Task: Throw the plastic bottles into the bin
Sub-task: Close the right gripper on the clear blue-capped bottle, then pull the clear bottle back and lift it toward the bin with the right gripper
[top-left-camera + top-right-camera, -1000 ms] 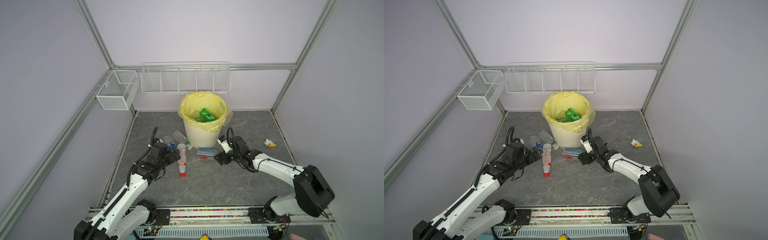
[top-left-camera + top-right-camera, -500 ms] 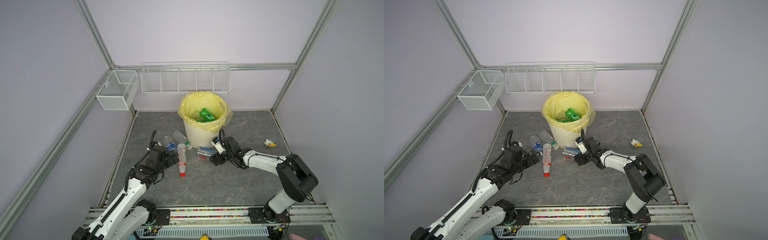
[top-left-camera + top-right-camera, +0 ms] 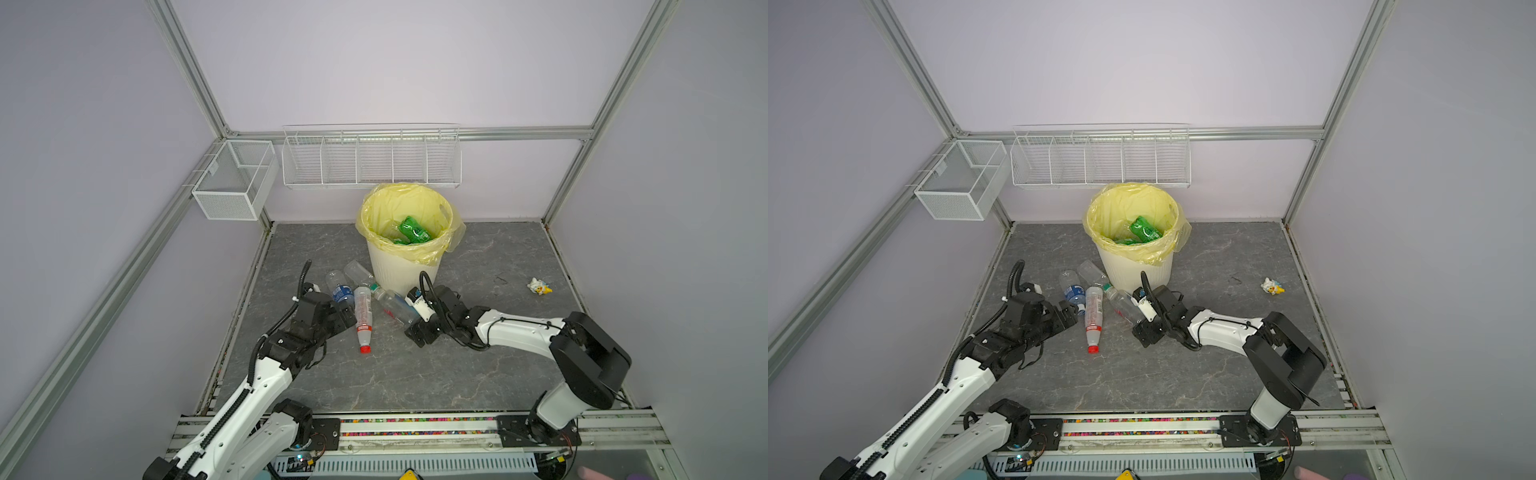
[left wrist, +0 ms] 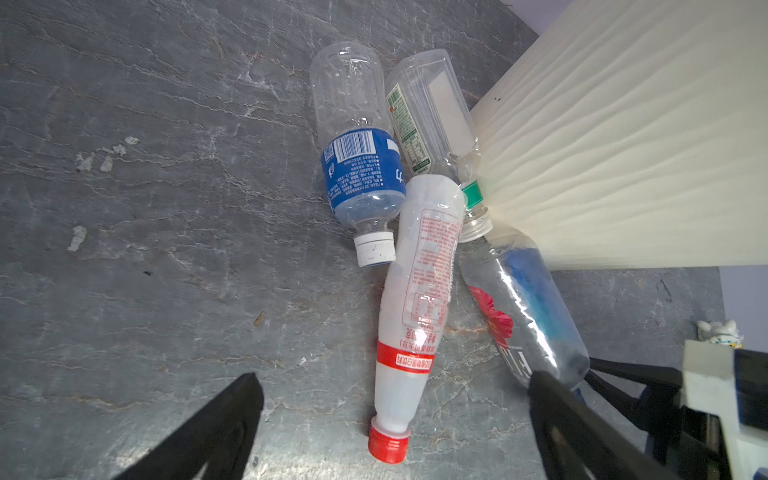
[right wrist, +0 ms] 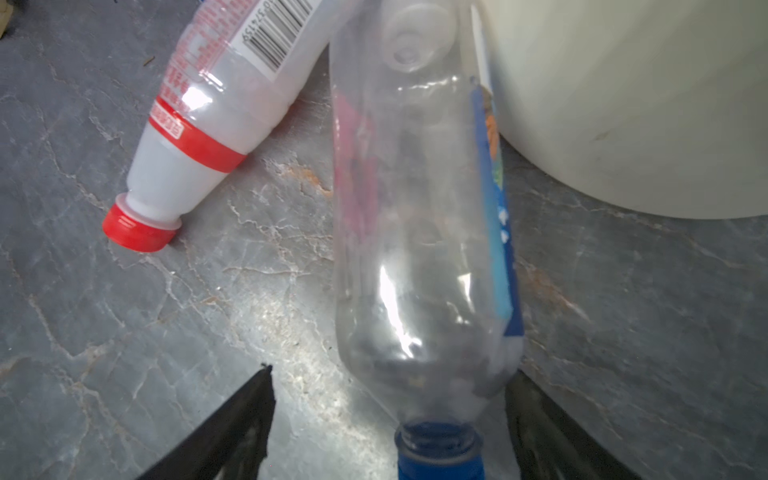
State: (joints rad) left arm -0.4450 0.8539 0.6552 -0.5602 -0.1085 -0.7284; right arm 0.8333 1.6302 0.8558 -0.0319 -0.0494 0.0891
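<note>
Bottles [image 3: 1094, 309] lie four together on their sides on the grey bench [image 3: 1225, 257], clustered at the foot of the bin [image 3: 1142, 270] on the side nearer the arms. A clear blue-capped bottle [image 5: 419, 228] with a red and blue label has its base toward the bin wall and its cap pointing at the right hand [image 5: 390, 372]; that hand is spread wide, its dark fingers [image 5: 245, 415] flanking the bottle's neck end without closing on it (one tip looks very close to the shoulder, though whether it touches I cannot tell). Beside it lies a white bottle [image 4: 419, 299] with a red cap and band, cap pointing away from the bin, its base tucked between the shoulder of a blue-labelled bottle [image 4: 361, 166] and the green-banded neck of a clear squarish bottle [image 4: 432, 120] that lies against the bin. The left hand [image 4: 395, 380] is likewise spread wide and holds nothing, its fingertips [image 4: 245, 395] to either side of the white bottle's cap end in the wrist view. Inside the bin's yellow bag [image 3: 399, 203], a green bottle [image 3: 415, 228] shows on top. Farther out, a small toy figure [image 3: 539, 286] sits well apart to the right, and white wire baskets [image 3: 371, 160] hang high at the back and left.
</note>
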